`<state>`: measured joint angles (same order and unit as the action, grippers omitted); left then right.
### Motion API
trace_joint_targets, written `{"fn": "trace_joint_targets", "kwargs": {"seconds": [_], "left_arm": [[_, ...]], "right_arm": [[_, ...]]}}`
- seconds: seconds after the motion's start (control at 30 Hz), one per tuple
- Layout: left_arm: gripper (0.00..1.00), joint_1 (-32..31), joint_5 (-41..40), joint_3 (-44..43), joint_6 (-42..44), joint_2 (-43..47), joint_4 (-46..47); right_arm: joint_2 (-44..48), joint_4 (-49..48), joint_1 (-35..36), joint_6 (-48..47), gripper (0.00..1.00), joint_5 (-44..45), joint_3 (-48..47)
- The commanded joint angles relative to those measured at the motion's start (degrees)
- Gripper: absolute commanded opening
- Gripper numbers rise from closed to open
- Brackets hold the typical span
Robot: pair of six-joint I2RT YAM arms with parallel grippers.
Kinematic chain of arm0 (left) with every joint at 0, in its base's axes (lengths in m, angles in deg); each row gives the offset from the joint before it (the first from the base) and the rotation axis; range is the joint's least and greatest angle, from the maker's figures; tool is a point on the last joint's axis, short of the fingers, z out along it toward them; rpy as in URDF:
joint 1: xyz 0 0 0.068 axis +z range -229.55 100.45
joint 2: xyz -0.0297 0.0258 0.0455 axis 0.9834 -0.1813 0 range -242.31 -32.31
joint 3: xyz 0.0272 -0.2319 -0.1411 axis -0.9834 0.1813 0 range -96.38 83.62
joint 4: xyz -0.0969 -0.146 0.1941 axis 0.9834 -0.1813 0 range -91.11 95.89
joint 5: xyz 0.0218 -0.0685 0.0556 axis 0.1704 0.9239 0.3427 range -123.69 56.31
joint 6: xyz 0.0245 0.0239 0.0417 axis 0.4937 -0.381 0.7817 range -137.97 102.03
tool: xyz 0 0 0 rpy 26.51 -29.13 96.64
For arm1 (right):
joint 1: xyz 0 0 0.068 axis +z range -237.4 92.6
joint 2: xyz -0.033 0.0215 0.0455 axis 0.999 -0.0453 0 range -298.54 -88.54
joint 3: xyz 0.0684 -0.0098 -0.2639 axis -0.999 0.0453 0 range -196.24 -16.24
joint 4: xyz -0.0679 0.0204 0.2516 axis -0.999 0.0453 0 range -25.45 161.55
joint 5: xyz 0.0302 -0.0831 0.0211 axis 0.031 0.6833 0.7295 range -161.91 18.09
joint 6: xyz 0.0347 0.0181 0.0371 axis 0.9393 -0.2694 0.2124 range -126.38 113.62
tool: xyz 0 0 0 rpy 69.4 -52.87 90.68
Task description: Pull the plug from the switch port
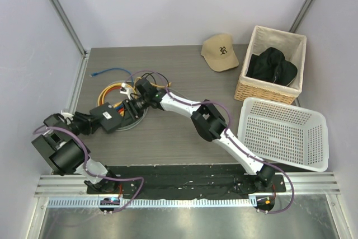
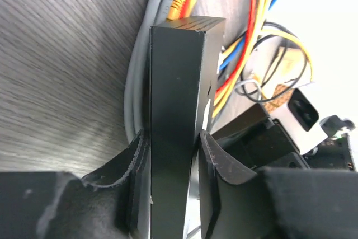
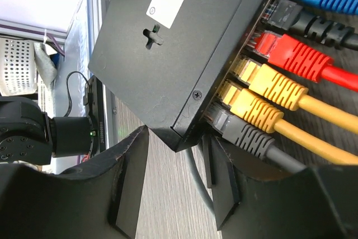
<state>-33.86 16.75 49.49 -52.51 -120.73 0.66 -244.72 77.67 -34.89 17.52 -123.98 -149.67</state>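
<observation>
Grey wooden surface: left fingers clamp the switch; right fingers open astride its corner by the grey plug; no plug pulled yet.

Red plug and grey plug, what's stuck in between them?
An upper yellow plug and a lower yellow plug sit between the red plug and the grey plug, in the switch. The right wrist view shows it.
</observation>
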Motion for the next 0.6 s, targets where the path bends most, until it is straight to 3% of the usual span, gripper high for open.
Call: {"fn": "trace_joint_targets", "kwargs": {"seconds": [0.0, 0.13, 0.23, 0.4, 0.57], "left_arm": [[0.21, -0.43, 2.65, 2.4, -2.98, 0.88, 3.39], [0.05, -0.43, 2.91, 3.45, -3.25, 2.46, 4.71], [0.0, -0.43, 2.48, 3.89, -3.16, 2.99, 5.06], [0.0, -0.43, 2.21, 3.72, -2.37, 2.73, 4.88], [0.0, -1.21, 2.65, 1.09, -1.75, 2.02, 3.74]], "right_arm": [[2.46, -1.0, 1.63, -1.31, 0.52, -2.95, -0.96], [3.86, 2.43, 1.45, -4.38, 0.54, -1.72, -0.26], [5.09, 5.67, 1.45, -7.89, 0.57, -0.84, 0.45], [8.68, 17.51, 1.19, -21.83, 0.6, 2.76, 1.41], [11.51, 23.0, -0.21, -28.38, 0.61, 4.09, 6.5]]}}
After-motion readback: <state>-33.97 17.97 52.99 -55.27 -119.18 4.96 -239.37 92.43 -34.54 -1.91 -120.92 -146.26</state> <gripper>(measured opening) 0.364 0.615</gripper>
